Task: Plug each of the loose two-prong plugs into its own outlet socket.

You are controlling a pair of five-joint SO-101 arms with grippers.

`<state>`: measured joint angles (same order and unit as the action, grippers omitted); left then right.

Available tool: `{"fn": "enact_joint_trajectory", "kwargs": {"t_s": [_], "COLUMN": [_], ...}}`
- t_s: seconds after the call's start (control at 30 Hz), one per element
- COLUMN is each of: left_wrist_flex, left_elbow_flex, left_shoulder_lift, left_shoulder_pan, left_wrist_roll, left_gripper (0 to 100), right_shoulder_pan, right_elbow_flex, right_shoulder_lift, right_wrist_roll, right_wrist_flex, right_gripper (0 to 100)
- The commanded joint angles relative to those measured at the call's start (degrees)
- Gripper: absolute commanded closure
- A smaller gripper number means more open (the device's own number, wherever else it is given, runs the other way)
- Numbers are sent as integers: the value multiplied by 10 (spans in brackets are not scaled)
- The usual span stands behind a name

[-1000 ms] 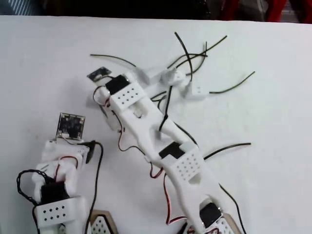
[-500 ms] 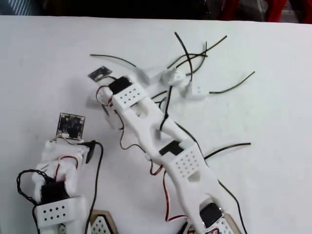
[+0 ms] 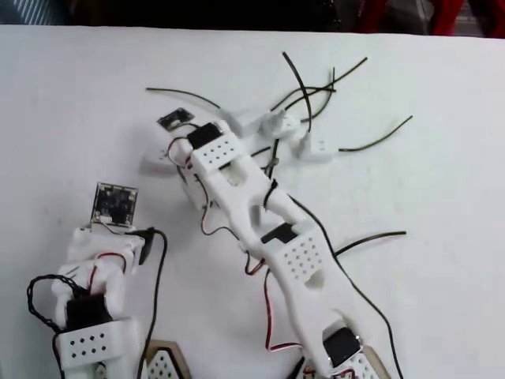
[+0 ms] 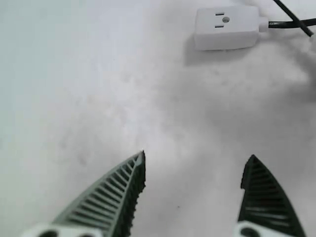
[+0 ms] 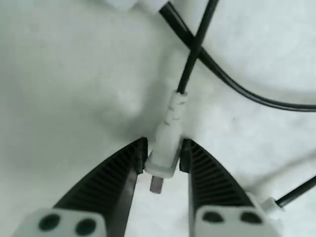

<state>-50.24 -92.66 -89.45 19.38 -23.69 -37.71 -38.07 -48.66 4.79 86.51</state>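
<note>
My right gripper [image 5: 164, 144] is shut on a white two-prong plug [image 5: 168, 131] just above the white table, with a metal prong [image 5: 156, 183] poking out between the fingers. The plug's black cord [image 5: 195, 47] runs away across another cord. In the high view the right arm [image 3: 237, 185] stretches to the table's middle, near two white outlet sockets [image 3: 280, 124] [image 3: 317, 148]. My left gripper [image 4: 196, 159] is open over bare table, well short of a white outlet socket [image 4: 227, 27] with a black cord. The left arm [image 3: 99, 268] sits at the front left.
Several loose black cords [image 3: 316, 91] tangle at the back centre, and one [image 3: 371, 237] lies beside the right arm. Another white piece [image 3: 151, 164] lies left of the right arm's wrist. The left and far right of the table [image 3: 63, 95] are bare.
The right arm's wrist has shifted a little to the right in the high view. The left arm has kept still.
</note>
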Motion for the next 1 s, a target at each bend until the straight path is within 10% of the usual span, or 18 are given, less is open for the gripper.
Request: {"fn": "enact_joint_trajectory", "kwargs": {"t_s": [0.0, 0.73, 0.97], "left_wrist_flex": [10, 11, 11], "left_elbow_flex": [4, 3, 3], "left_shoulder_lift": [-5, -5, -5], "left_shoulder_pan": [3, 3, 3], "left_wrist_roll": [-4, -4, -4], "left_gripper": [690, 690, 690], "right_shoulder_pan": [0, -33, -33], "right_elbow_flex": [-6, 75, 64], "right_shoulder_lift": [7, 48, 51], "right_wrist_roll": [4, 20, -17], "right_wrist_flex": [-19, 116, 116], "right_gripper": [949, 980, 844]}}
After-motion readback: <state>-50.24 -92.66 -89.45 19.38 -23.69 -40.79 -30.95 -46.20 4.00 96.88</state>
